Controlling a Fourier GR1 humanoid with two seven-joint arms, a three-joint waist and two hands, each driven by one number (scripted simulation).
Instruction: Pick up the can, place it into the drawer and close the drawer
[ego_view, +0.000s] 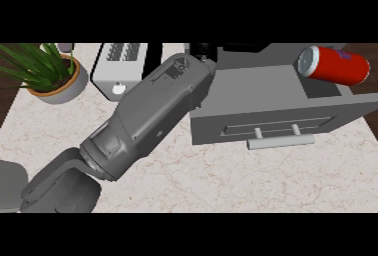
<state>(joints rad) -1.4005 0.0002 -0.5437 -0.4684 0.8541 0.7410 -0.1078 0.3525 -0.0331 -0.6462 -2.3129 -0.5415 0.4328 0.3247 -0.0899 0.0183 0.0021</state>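
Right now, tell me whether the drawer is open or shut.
Open: the drawer front stands out over the counter, its grey inside exposed, the can up over its right side wall.

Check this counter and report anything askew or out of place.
The red can is in the air, tipped on its side, above the right side of the open drawer rather than resting flat inside. The drawer is still pulled out. The potted plant and toaster stand normally.
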